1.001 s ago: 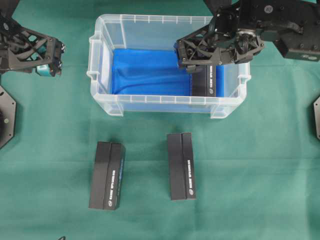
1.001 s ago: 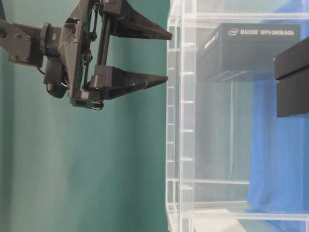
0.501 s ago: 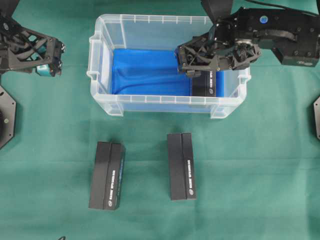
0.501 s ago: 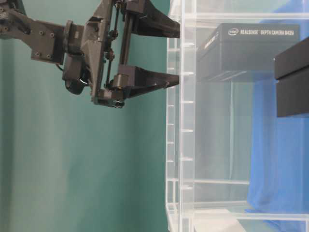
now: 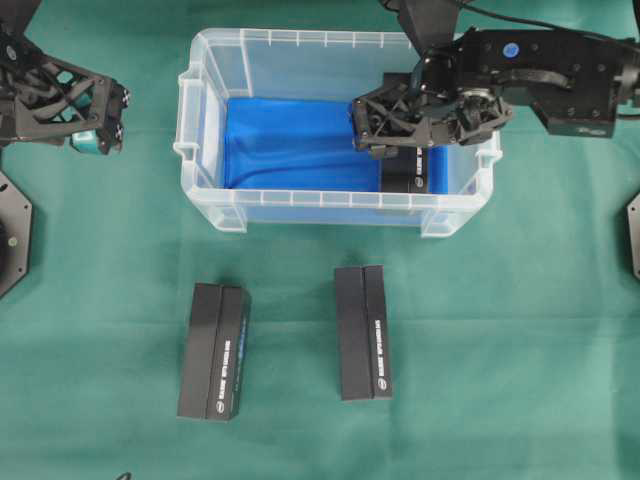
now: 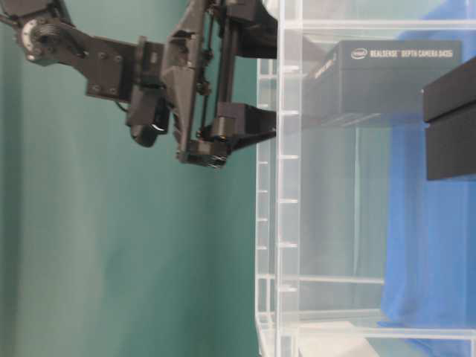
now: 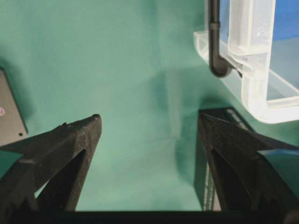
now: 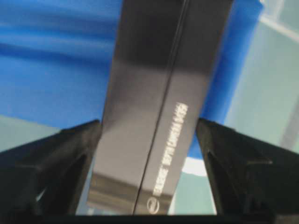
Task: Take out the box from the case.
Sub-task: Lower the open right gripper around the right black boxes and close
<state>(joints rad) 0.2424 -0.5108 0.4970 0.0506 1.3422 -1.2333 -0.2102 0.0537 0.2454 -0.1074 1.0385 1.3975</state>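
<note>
The box (image 5: 412,168) lies at the right end of the case (image 5: 205,140). The right tool (image 5: 400,128) hangs spread astride it; contact seems absent, though blur hides it. Lower evenly, squeeze both long sides, then lift straight.

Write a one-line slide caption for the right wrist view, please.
Open right gripper straddles the black RealSense camera box lying on the blue cloth inside the case.

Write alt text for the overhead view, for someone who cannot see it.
The right pincer, jaws open, reaches into the clear plastic case over a black box lying on blue cloth. Two more black boxes lie on the green table outside; the left pincer waits open at the left edge.
</note>
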